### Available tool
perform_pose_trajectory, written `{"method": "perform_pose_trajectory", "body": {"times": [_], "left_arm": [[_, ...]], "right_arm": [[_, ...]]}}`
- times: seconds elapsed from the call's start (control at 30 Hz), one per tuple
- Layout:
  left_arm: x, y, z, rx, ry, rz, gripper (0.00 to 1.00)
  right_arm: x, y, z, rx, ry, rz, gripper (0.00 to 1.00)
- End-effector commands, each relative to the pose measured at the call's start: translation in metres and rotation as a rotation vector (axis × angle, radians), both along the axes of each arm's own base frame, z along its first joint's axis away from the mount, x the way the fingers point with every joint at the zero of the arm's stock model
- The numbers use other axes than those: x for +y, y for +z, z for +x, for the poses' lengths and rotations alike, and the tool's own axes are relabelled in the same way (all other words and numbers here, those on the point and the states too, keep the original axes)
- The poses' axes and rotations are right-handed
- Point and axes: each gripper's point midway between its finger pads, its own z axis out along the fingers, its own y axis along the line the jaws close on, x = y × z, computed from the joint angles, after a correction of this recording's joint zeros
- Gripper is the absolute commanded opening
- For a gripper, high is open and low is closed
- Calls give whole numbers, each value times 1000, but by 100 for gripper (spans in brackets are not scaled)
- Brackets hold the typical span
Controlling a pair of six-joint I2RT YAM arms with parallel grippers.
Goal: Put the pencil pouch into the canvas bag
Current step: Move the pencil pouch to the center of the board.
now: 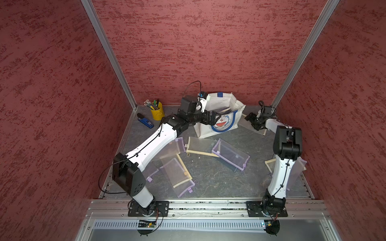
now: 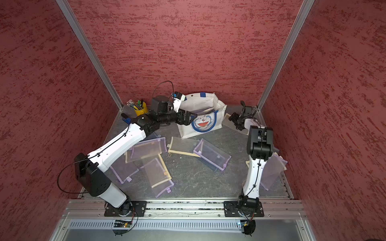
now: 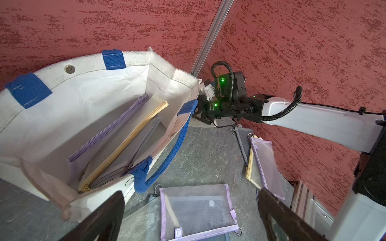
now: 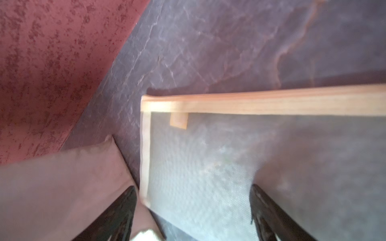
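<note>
The white canvas bag (image 1: 224, 102) (image 2: 200, 102) (image 3: 83, 94) with blue handles and a cartoon cat face stands open at the back, holding purple-, yellow- and grey-trimmed mesh pouches (image 3: 125, 144). My left gripper (image 1: 217, 116) (image 2: 193, 117) (image 3: 190, 195) hovers open and empty at the bag's front left rim. To the right of the bag, my right gripper (image 1: 249, 119) (image 2: 232, 118) (image 4: 193, 188) is open and low over a yellow-trimmed mesh pencil pouch (image 4: 208, 162) (image 1: 247, 126) lying flat on the table. Its fingers straddle the pouch's corner, close beside the bag's side wall.
Several more mesh pouches lie scattered on the grey table: purple (image 1: 231, 154), yellow (image 1: 200, 146), a pile under the left arm (image 1: 175, 171), more by the right arm (image 1: 298, 167). A yellow pen cup (image 1: 157, 111) and a blue gadget (image 1: 146, 122) sit back left. Red walls enclose three sides.
</note>
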Motion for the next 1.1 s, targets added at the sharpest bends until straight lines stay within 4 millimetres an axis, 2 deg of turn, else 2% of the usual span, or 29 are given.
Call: {"method": "perform_pose_trajectory", "body": {"times": [0.0,0.17,0.33,0.47,0.63,0.73,0.83,1.0,1.07], "left_arm": [[9,31,-7,-78,-5,-56,100],[23,38,-14,-103,1,-60,100],[31,34,-22,-89,12,-42,100],[30,20,-35,-43,9,-27,100],[18,-15,-61,70,-28,7,100],[8,-37,-76,158,-44,-4,100],[-5,-61,-86,247,-68,4,100],[-36,-100,-90,382,-121,42,97],[-50,-114,-87,423,-135,55,95]], "right_arm": [[8,-26,-36,114,-10,20,85],[27,-38,-72,160,-2,91,85],[61,-37,-107,178,42,125,85],[98,-37,-141,196,92,167,85],[141,-34,-181,220,197,166,85],[164,-20,-191,188,262,161,85],[173,8,-189,113,290,161,85],[171,78,-168,-73,292,166,85],[162,96,-164,-120,273,165,85]]}}
